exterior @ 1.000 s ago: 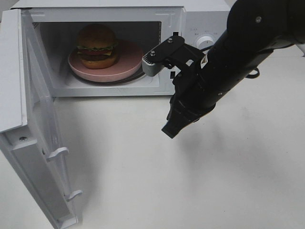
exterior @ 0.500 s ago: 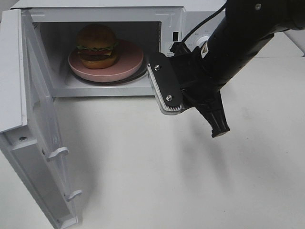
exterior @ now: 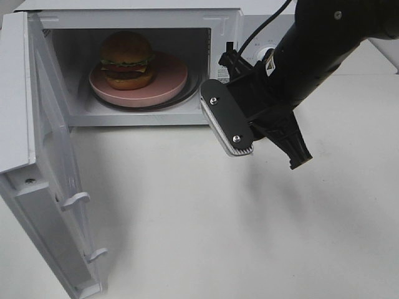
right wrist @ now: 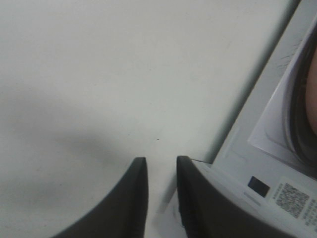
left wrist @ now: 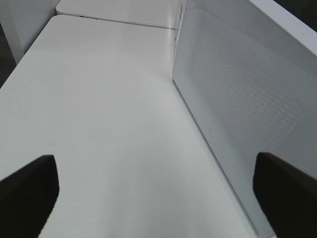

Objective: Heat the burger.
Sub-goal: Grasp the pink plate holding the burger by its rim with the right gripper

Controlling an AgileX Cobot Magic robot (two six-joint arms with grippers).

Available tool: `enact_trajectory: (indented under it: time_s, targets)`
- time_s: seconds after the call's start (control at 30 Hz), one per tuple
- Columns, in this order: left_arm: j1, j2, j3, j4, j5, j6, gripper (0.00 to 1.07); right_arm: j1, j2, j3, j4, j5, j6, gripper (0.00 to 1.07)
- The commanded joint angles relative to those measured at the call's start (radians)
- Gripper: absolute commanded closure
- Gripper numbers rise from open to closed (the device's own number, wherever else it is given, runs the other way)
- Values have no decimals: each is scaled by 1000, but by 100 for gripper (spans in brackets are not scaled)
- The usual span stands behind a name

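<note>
Burger [exterior: 127, 60]: seated upright inside the microwave [exterior: 265, 28] cavity, on the pink plate [exterior: 168, 84], toward the plate's left side.
Pink plate: laid flat on the cavity floor, over a dark ring [exterior: 187, 96] seen at its front right edge.
Microwave: set on the white table [exterior: 187, 218]; the cavity is exposed to the front.
Door [exterior: 47, 156]: swung wide open at the microwave's left side.
Right gripper [exterior: 269, 154]: positioned in the air in front of the microwave, just off the right edge of the cavity opening. The fingers [right wrist: 136, 198] are parted by a narrow gap; released, nothing is grasped.
Left gripper [left wrist: 158, 198]: seen in its wrist view only, beside the perforated door panel [left wrist: 237, 104], over the table. The fingertips [left wrist: 27, 191] are spread wide; released, nothing lies between them.
</note>
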Motion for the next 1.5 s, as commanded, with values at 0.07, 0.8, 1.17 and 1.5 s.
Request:
enact_trajectory:
  time_s: [0.07, 0.8, 1.17, 1.5]
  targets:
    - [3, -4, 3, -8, 0, -4, 6, -3, -8, -4, -12, -60, 29, 54]
    - [3, -4, 3, -8, 0, -4, 6, 10, 147, -157, -35, -190, 160, 18]
    - [3, -4, 3, -8, 0, -4, 6, 20, 295, -309, -39, -194, 187, 20]
    - [3, -4, 3, -8, 0, -4, 6, 20, 397, -424, -39, -193, 209, 23]
